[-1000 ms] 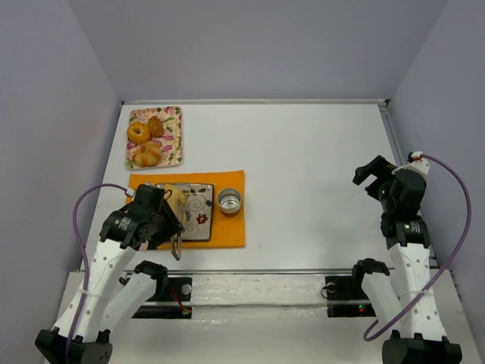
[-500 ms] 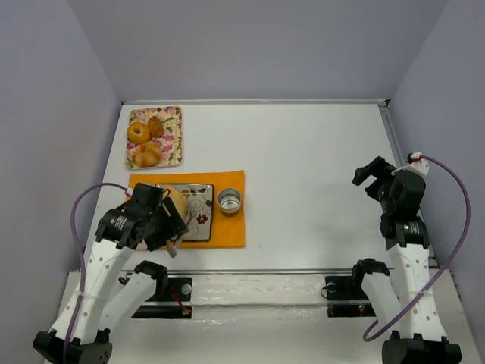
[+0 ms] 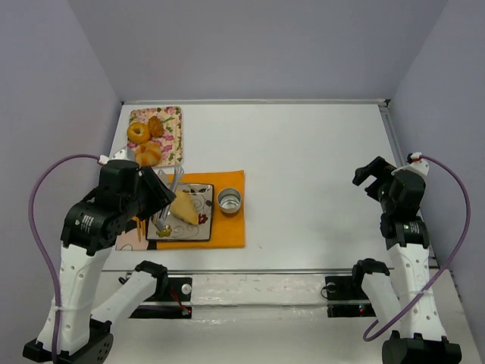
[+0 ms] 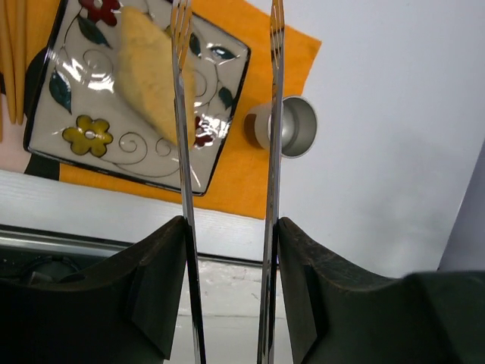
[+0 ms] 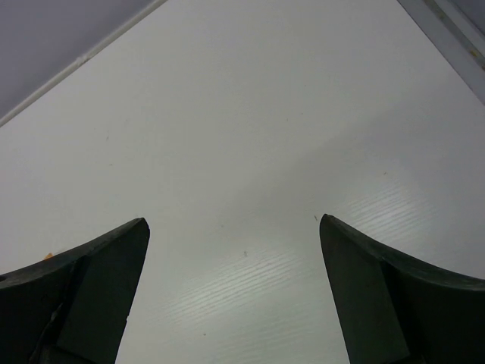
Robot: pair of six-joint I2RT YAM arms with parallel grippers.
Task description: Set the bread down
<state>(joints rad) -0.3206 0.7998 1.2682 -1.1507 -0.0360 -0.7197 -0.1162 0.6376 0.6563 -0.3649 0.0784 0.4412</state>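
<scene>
Top external view, and the big change on the tabletop (image 3: pixel 318 152) is the left arm. A second ago it was crouched low over the place setting, and now it has lifted and moved slightly toward 12 o'clock. In view are the orange mat (image 3: pixel 227 231) and the square patterned plate (image 3: pixel 203 199) on it. The bread (image 3: pixel 184 207) now lies flat on that plate, with nothing gripping it. In the left wrist view, the left gripper (image 4: pixel 229 227) has its fingers pressed only against the tongs (image 4: pixel 182 152). The two metal blades stand apart and parallel with nothing between them, and the bread shows beyond the left blade. By my reading the placing is as good as done, and all that's left is backing away cleanly. At 12 o'clock from the plate sits the floral tray (image 3: pixel 174 144), carrying the ridged bun (image 3: pixel 148 155) and the doughnut (image 3: pixel 138 132). It is near the raised arm, so that's the side to mind. The right gripper (image 5: pixel 233 221) waits well apart at 3 o'clock, fingers spread wide and empty. Smallest of all, the metal cup (image 3: pixel 229 201) stands on the mat just beside the plate at its 3 o'clock.
</scene>
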